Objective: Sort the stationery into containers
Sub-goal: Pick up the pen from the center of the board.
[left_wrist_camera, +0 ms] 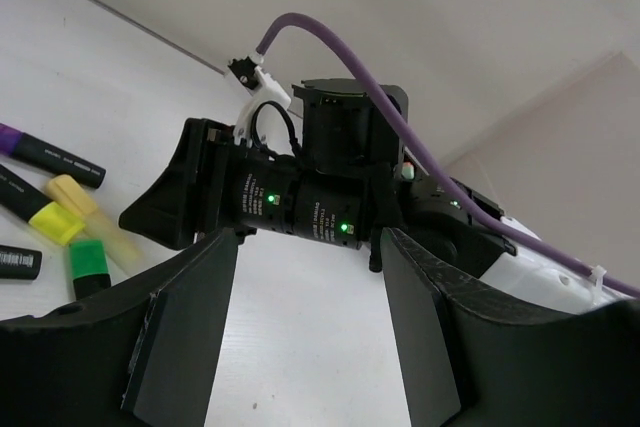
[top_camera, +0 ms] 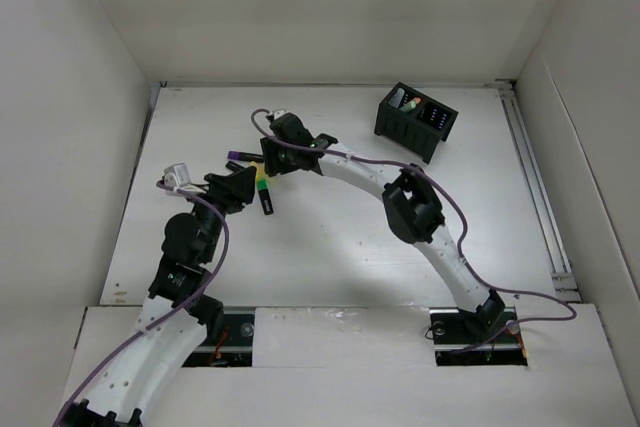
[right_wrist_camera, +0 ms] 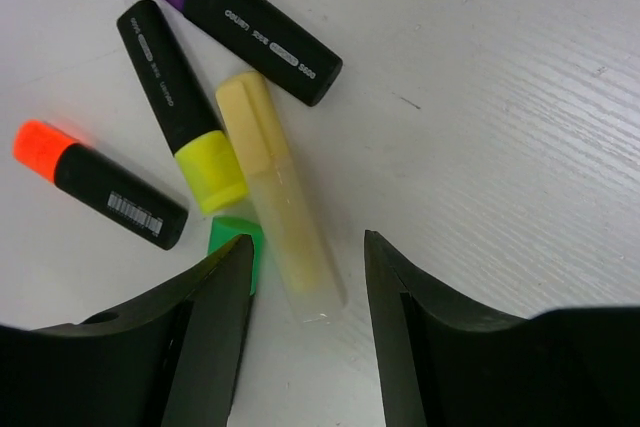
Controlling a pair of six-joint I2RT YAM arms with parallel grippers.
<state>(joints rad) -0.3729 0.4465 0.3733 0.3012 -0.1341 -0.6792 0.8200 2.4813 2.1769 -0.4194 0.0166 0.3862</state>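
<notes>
Plainly, the chief hazard is crowding around the pale yellow highlighter (right_wrist_camera: 275,197), which lies flat on the table (top_camera: 350,247) with its clear end reaching in between the fingers (right_wrist_camera: 215,327) of the right gripper (right_wrist_camera: 305,337). Those fingers stand apart, clamped on nothing. The green-capped pen (right_wrist_camera: 235,245) lies just beside the highlighter, partly hidden under one finger. If the jaws close from here they could, I judge, pinch both pens or shove the green one askew. The yellow-capped marker (right_wrist_camera: 180,97) lies against the same flank of the highlighter, touching or just beside it, I cannot tell which, so a lift might drag it along. A grip taken so near one end may also let the highlighter swing down. The purple-capped marker (right_wrist_camera: 240,22) lies just beyond the highlighter's cap, and the orange-capped marker (right_wrist_camera: 100,184) lies near it, past the yellow-capped one; both look out of harm's way. A second risk is the arms meeting. The left gripper (left_wrist_camera: 310,347), its fingers likewise apart and empty, hovers near the highlighter and faces the wrist of the right arm (left_wrist_camera: 300,202), close enough that a careless move could bring contact. The organiser box (top_camera: 417,119) stands well apart from the highlighter, so the carry is long. The right arm reaches across the table with its elbow bent and its gripper tipped down over the highlighter; the left arm (top_camera: 185,237) is folded short beside it.
</notes>
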